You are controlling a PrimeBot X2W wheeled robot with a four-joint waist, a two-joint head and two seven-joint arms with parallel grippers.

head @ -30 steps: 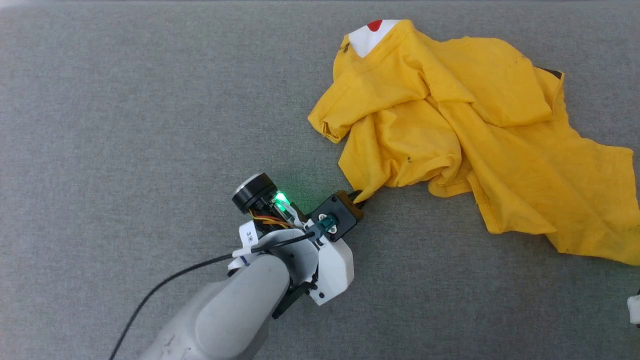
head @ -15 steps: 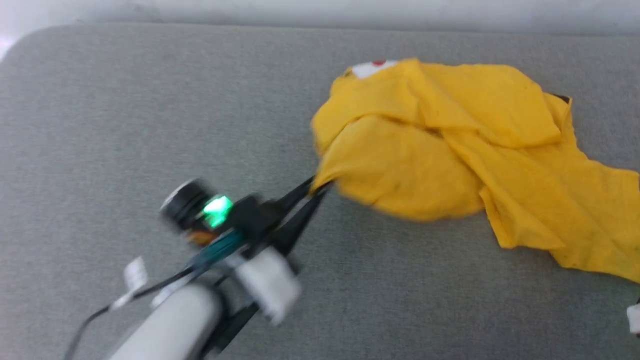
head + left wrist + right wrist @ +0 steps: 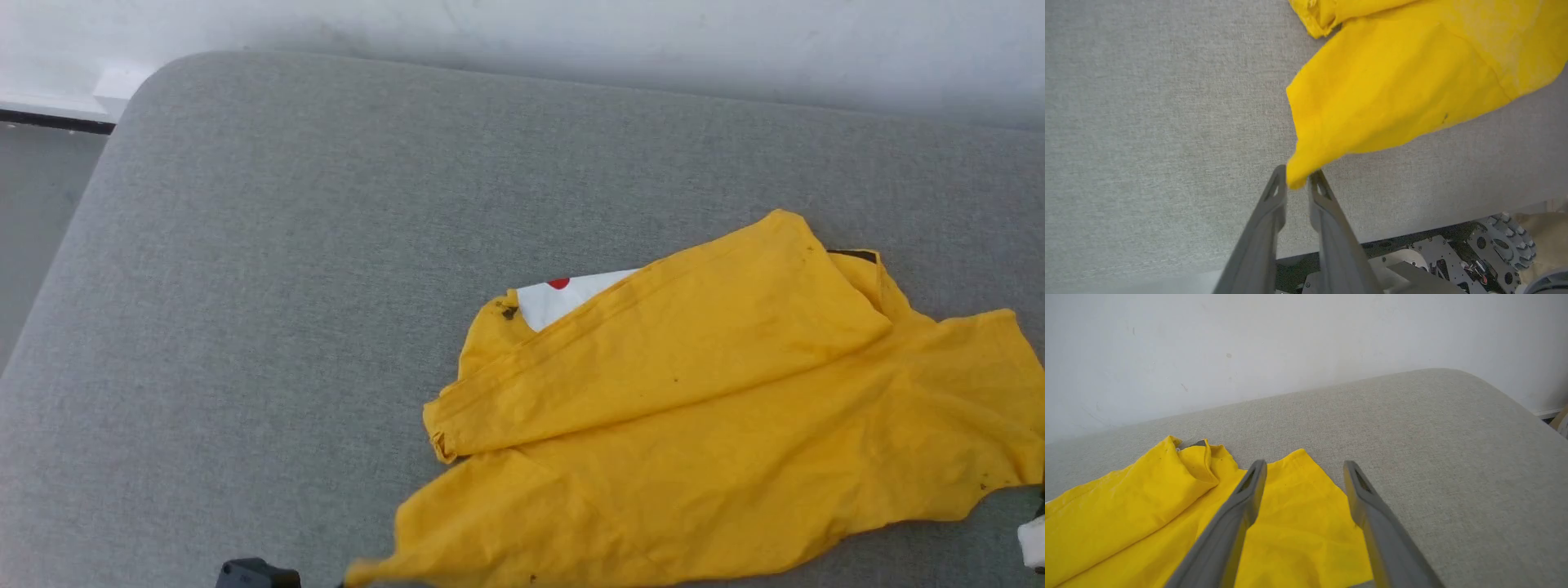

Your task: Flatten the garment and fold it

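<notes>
We find the garment (image 3: 718,408) lying rumpled on the grey table (image 3: 286,245), right of centre. The left claw (image 3: 1298,179) is letting go of its near corner. The right claw (image 3: 1304,467) stands apart over its right-hand edge.

Looks like a robot lab: a grey fabric-covered table (image 3: 269,245) against a plain white far wall (image 3: 571,33), bare grey floor (image 3: 33,212) at left, perforated metal wheeled base (image 3: 1437,249) at the near edge.
</notes>
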